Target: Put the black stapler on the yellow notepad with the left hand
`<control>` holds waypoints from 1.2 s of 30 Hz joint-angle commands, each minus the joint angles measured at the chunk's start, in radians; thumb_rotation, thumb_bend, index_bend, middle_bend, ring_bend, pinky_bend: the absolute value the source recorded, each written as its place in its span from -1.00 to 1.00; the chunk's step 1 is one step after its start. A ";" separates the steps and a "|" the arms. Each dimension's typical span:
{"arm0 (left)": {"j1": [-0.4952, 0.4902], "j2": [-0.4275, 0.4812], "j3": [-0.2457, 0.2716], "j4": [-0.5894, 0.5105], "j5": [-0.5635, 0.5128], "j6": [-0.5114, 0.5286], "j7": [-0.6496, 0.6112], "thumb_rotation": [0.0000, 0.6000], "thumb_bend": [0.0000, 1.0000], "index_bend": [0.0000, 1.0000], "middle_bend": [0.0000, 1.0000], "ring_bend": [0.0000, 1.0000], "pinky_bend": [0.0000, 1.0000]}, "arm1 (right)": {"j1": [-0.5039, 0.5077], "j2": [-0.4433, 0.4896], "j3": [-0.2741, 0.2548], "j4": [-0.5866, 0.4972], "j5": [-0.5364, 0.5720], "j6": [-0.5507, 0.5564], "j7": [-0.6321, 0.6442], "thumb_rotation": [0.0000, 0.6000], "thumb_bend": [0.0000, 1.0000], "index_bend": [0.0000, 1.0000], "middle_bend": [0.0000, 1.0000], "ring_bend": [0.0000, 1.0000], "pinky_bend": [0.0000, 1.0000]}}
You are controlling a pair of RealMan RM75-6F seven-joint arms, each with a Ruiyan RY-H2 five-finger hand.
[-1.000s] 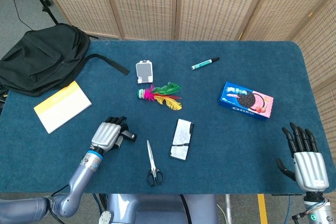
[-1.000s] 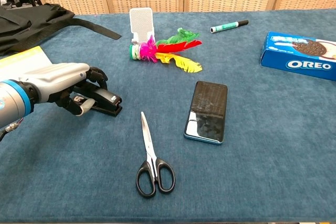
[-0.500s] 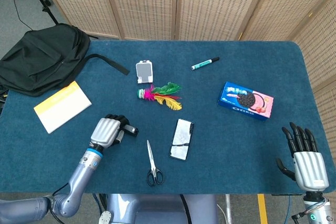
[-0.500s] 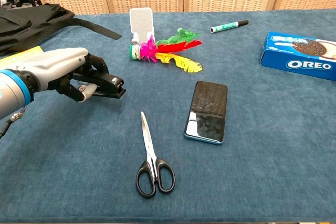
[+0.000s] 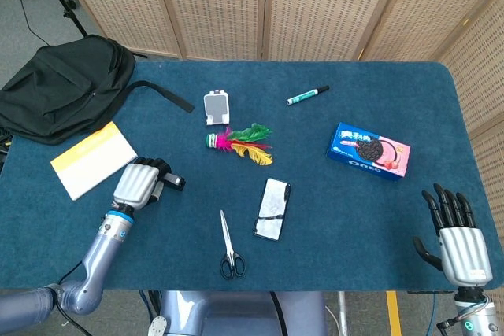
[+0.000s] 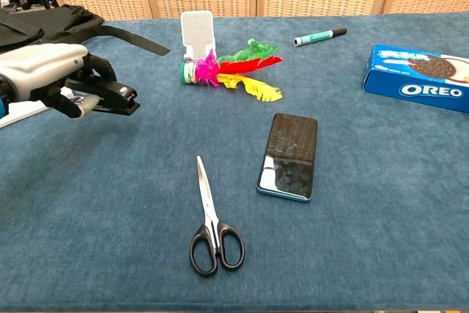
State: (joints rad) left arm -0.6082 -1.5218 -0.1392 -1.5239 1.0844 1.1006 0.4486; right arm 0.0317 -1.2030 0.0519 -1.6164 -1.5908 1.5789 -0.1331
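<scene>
Left hand (image 5: pixel 138 184) wrapped around one black stapler (image 6: pixel 111 97), fingers (image 6: pixel 94 77) curled over its top, front end poking out past the fingertips toward the feathers – lifted clear of the blue table (image 5: pixel 331 218) in the chest view. One yellow notepad (image 5: pixel 93 159) just behind and outboard of those fingers, near but apart from the stapler. One black backpack (image 5: pixel 61 86) further beyond the notepad, strap trailing across the cloth.

Ahead of the left fingertips, well apart: one pair of scissors (image 6: pixel 210 221), one dark phone (image 6: pixel 289 155) lying flat, one feathered shuttlecock (image 6: pixel 229 64), one white phone stand (image 6: pixel 197 33) just behind the shuttlecock, one green marker (image 6: pixel 319 36). One Oreo box (image 5: pixel 369 149) nearer the other side.

Right hand (image 5: pixel 458 243) at the near table edge – empty, fingers (image 5: pixel 448 206) straight and spread, pointing up toward the Oreo box, well apart from it
</scene>
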 commanded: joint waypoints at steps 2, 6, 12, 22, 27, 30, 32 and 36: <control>0.008 0.035 0.000 0.045 0.007 -0.008 -0.024 1.00 0.27 0.48 -0.26 -0.37 -0.43 | 0.000 -0.002 -0.002 -0.001 -0.003 0.000 -0.005 1.00 -0.34 -0.87 -1.00 -1.00 -1.00; 0.015 0.059 -0.002 0.087 0.012 -0.014 -0.054 1.00 0.27 0.48 -0.26 -0.37 -0.43 | 0.001 -0.004 -0.004 -0.001 -0.005 -0.002 -0.013 1.00 -0.34 -0.87 -1.00 -1.00 -1.00; 0.024 0.087 0.004 0.132 0.024 -0.023 -0.078 1.00 0.27 0.48 -0.26 -0.37 -0.43 | 0.001 -0.007 -0.004 0.000 -0.004 -0.003 -0.020 1.00 -0.34 -0.87 -1.00 -1.00 -1.00; 0.050 0.116 0.013 0.213 0.037 -0.032 -0.138 1.00 0.27 0.48 -0.26 -0.37 -0.43 | 0.002 -0.012 -0.011 -0.001 -0.010 -0.007 -0.034 1.00 -0.36 -0.87 -1.00 -1.00 -1.00; 0.057 0.112 0.010 0.273 0.038 -0.044 -0.172 1.00 0.27 0.48 -0.26 -0.37 -0.43 | 0.002 -0.015 -0.013 -0.001 -0.013 -0.008 -0.043 1.00 -0.34 -0.87 -1.00 -1.00 -1.00; 0.059 0.097 0.005 0.325 0.035 -0.058 -0.201 1.00 0.27 0.48 -0.26 -0.37 -0.43 | 0.002 -0.018 -0.014 -0.001 -0.014 -0.010 -0.049 1.00 -0.34 -0.87 -1.00 -1.00 -1.00; 0.059 0.088 0.003 0.352 0.038 -0.063 -0.217 1.00 0.27 0.48 -0.26 -0.37 -0.43 | 0.002 -0.020 -0.014 0.000 -0.013 -0.012 -0.053 1.00 -0.34 -0.87 -1.00 -1.00 -1.00; 0.060 0.072 0.002 0.391 0.047 -0.069 -0.236 1.00 0.27 0.48 -0.26 -0.37 -0.43 | 0.004 -0.024 -0.015 0.002 -0.011 -0.016 -0.059 1.00 -0.34 -0.87 -1.00 -1.00 -1.00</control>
State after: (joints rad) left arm -0.5492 -1.4431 -0.1357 -1.1413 1.1277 1.0355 0.2193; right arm 0.0353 -1.2266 0.0370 -1.6146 -1.6017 1.5626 -0.1925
